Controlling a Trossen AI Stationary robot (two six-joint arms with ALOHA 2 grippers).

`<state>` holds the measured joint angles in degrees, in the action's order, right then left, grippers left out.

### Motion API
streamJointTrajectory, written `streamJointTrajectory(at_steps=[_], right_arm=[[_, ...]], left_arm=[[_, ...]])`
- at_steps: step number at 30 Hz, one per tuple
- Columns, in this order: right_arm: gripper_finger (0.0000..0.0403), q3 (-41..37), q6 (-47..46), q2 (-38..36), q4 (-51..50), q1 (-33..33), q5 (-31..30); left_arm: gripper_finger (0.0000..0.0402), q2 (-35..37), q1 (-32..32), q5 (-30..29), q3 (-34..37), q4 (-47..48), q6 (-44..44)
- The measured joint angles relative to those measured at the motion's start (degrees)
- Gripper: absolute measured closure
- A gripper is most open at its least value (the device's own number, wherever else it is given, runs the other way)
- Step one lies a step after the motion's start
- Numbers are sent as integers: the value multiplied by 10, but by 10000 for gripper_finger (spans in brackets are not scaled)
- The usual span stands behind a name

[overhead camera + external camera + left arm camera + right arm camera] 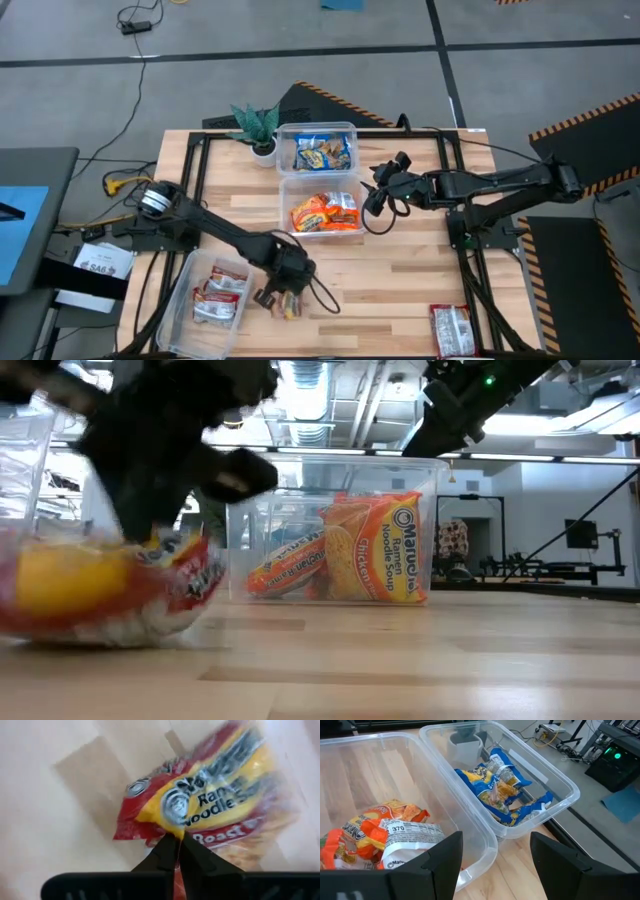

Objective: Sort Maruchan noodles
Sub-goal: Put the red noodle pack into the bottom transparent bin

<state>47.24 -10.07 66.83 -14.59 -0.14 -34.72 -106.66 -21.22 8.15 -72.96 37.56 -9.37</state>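
My left gripper (283, 293) is at the table's near side, just right of the near-left tub (170, 300), and is shut on a red-and-yellow ramen packet (210, 795). That tub holds red-and-silver packets (220, 290). The middle tub (286, 195) holds orange packets (325, 212), and the far tub (350, 130) holds blue-and-yellow packets (322, 152). My right gripper (373, 195) is open and hovers at the middle tub's right rim; in the right wrist view its fingers (445, 855) stand over that tub's rim (470, 827). One more red-and-silver packet (452, 330) lies flat at the near right edge. My left gripper pinches the red-and-yellow packet by its edge (172, 827) between the two shut fingers, coming from above and pointing down. The packet spreads out beyond the fingertips. In the low view the packet (100, 585) sits down at the table top; whether it is lifted clear I cannot tell.
A small potted plant (258, 128) stands at the far edge, left of the far tub. Bare wooden table (400, 280) lies between the tubs and the near right packet. Black frame bars (195, 160) run along the table's sides.
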Motion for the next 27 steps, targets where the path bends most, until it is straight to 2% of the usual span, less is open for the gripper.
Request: streamJointTrajectory(at_steps=[7,14,17,21,24,27], right_arm=[[148,0,0,0,0,0,0],[148,0,0,0,-1,0,0],[148,0,0,0,-1,0,0],[148,0,0,0,0,0,0],[148,0,0,0,0,0,0],[148,0,0,0,0,0,0]], left_arm=[[401,103,11,-2,-6,0,16],[401,246,1,-37,-7,38,107],[401,307,-16,-45,-8,63,181],[401,371,-57,-56,-8,137,336],[401,396,-103,-59,-8,218,470],[401,400,-155,-78,-8,284,566]])
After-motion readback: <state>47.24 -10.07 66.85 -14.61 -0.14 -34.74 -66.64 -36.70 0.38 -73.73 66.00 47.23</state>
